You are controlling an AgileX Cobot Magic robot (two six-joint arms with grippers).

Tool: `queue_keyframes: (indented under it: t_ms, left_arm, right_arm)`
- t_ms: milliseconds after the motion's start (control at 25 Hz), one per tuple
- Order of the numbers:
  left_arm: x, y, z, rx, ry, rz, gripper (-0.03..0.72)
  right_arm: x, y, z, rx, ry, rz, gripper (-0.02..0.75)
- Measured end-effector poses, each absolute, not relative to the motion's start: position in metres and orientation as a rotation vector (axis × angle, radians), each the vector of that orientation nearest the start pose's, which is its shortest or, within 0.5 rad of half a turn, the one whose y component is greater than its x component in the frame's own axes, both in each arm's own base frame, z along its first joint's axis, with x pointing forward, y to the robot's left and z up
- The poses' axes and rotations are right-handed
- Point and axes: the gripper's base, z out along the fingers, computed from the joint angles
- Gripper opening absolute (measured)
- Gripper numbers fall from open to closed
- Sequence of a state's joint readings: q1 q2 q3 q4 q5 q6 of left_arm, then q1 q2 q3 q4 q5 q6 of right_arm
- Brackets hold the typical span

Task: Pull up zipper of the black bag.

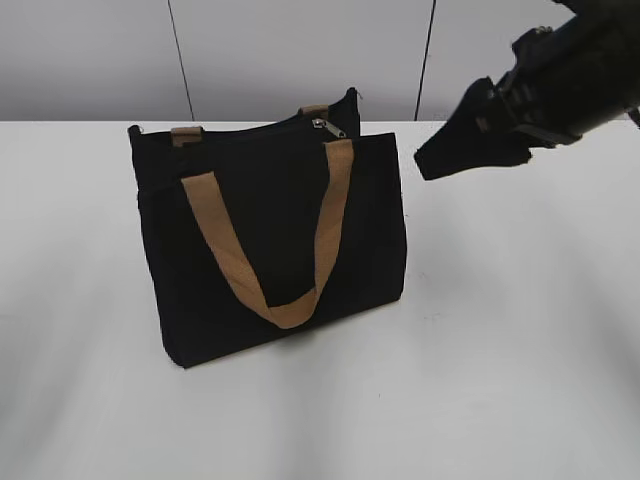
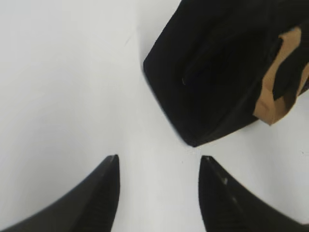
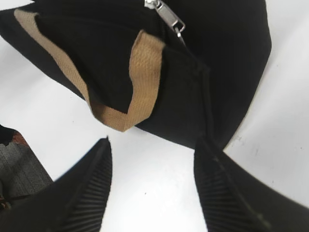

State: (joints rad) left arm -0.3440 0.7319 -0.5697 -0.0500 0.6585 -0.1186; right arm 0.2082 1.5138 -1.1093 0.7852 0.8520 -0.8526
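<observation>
Black bag (image 1: 270,240) stands upright on white worktop (image 1: 500,350), left of centre in exterior view, tan handle (image 1: 268,255) drooping down its front panel. Right claw (image 1: 470,140) hangs above the worktop at bag's 3 o'clock, near its upper corner, not touching; its wrist view shows it (image 3: 152,150) released, nothing between the ribbed fingers. Left claw (image 2: 159,162) also released, empty, bag corner (image 2: 193,135) just beyond at 12 o'clock. Zipper (image 1: 327,127), silver slider, sits on bag's top edge at about 1 o'clock, untouched.

No readable text, label or number anywhere.
</observation>
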Motion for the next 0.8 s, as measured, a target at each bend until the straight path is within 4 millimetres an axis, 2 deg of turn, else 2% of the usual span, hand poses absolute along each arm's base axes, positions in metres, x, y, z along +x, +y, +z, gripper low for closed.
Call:
queue_keyframes:
  t_ms: [360,800]
  left_arm:
    - [0.073,-0.027,0.288,0.265,2.366,-0.234,0.4]
    - [0.01,-0.004,0.288,0.262,2.262,-0.242,0.4]
  right_arm:
    - [0.202,0.085,0.308,-0.748,2.313,0.568,0.423]
    - [0.089,0.048,0.309,-0.562,2.256,0.401,0.412]
